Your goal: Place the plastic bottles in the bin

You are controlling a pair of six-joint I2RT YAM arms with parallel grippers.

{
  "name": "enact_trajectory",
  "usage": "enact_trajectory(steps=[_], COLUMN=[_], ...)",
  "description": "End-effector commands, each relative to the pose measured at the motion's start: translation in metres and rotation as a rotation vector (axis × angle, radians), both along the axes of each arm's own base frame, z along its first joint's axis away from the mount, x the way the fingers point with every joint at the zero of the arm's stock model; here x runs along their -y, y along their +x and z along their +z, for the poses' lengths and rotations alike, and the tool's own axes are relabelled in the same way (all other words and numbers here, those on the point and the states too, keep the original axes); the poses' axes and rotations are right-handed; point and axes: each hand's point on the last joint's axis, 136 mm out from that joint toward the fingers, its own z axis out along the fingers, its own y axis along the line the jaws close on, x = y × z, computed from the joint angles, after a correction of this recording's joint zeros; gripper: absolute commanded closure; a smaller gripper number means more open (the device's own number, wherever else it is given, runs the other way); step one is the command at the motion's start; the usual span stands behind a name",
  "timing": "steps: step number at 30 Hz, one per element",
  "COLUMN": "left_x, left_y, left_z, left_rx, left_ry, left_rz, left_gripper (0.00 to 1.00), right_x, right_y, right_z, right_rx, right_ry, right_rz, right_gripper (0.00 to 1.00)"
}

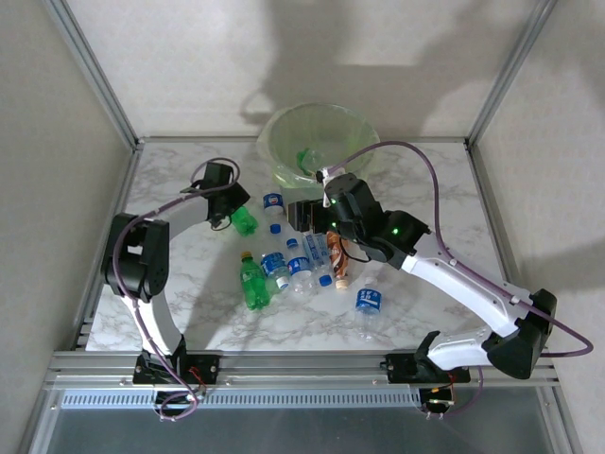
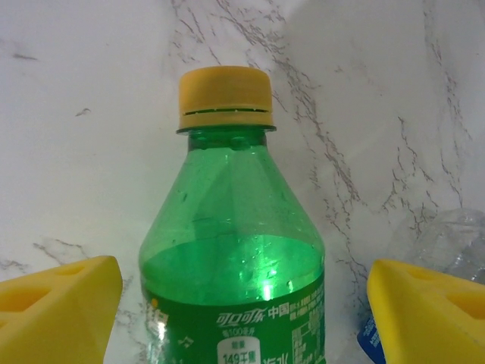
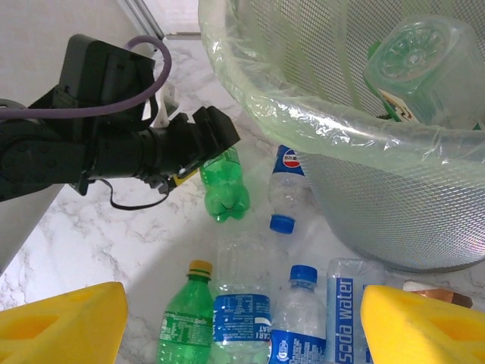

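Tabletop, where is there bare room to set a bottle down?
Bare marble table lies right of the bin, beyond the right arm, and between the left arm and the lying green bottle. Crowded: the bottle cluster mid-table.

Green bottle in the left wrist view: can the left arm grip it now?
Probably yes. The green bottle sits inside the open left gripper, with a gap on each side and part of a blue-labelled bottle showing by the right finger.

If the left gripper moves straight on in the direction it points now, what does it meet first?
Probably the green bottle, lying between the left gripper's open fingers with gaps either side. Past its yellow cap is bare table; depth is unclear.
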Motion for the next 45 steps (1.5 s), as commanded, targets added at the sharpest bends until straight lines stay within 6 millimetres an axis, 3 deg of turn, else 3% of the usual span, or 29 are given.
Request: enact_trajectory(steps=[1, 15, 28, 34, 39, 45], left_x=[0.001, 0.005, 0.001, -0.002, -0.002, 0.013], left_y=[0.004, -0.003, -0.011, -0.016, -0.028, -0.043], left_z=[-0.003, -0.022, -0.018, 0.010, 0.051, 0.108], left_rx=[-0.009, -0.047, -0.042, 0.007, 0.084, 0.203], left_ry=[0.016, 0.028, 0.044, 0.050, 0.025, -0.101], left_rz=[0.013, -0.006, -0.013, -0.017, -0.031, -0.065], left_gripper=[0.17, 0.28, 0.38, 0.40, 0.40, 0.41], right_x=[-0.006, -0.012, -0.013, -0.014, -0.017, -0.018], right_y=[-0.005, -0.005, -0.006, -0.007, -0.007, -0.010], right_z=[0.009, -0.002, 0.000, 0.002, 0.004, 0.019], right_rx=[0.010, -0.017, -0.018, -0.015, -0.013, 0.013], right_ry=[0.046, 0.045, 0.054, 0.062, 0.073, 0.117], right_rz=[0.013, 0.015, 0.016, 0.023, 0.033, 0.048], right_gripper=[0.19, 0.19, 0.19, 0.19, 0.19, 0.19])
